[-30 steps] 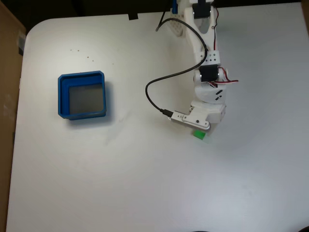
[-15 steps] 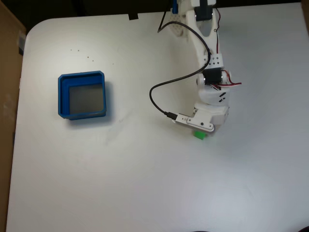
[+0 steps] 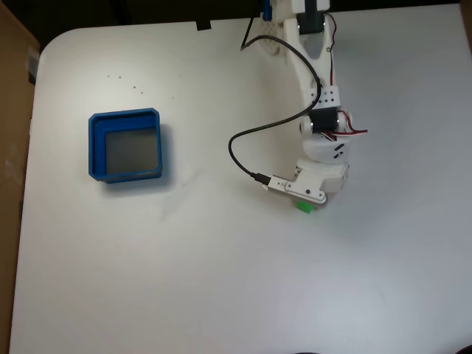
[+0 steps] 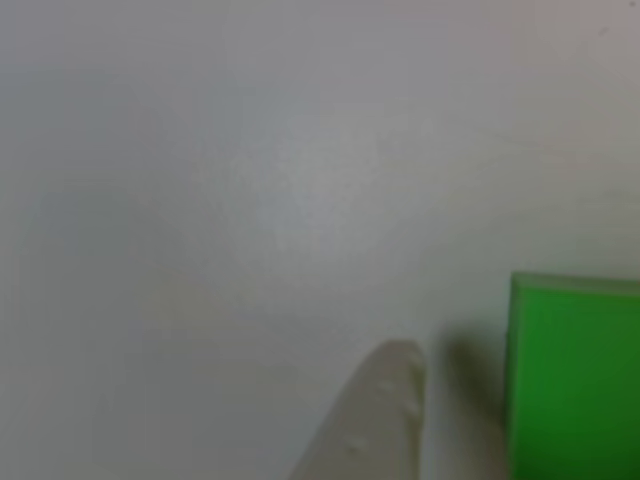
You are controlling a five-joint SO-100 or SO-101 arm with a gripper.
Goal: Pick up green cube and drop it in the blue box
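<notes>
One green cube (image 3: 304, 207) sits partly under your gripper (image 3: 306, 200) at five o'clock; its grip can't be told. Your blue box (image 3: 94, 147) lies well apart at nine o'clock.

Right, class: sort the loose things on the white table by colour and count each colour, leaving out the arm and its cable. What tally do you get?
Green: 1, the green cube, on the table under the gripper.
Blue: 1, the blue box, to the left in the fixed view.
Total: 2.
</notes>
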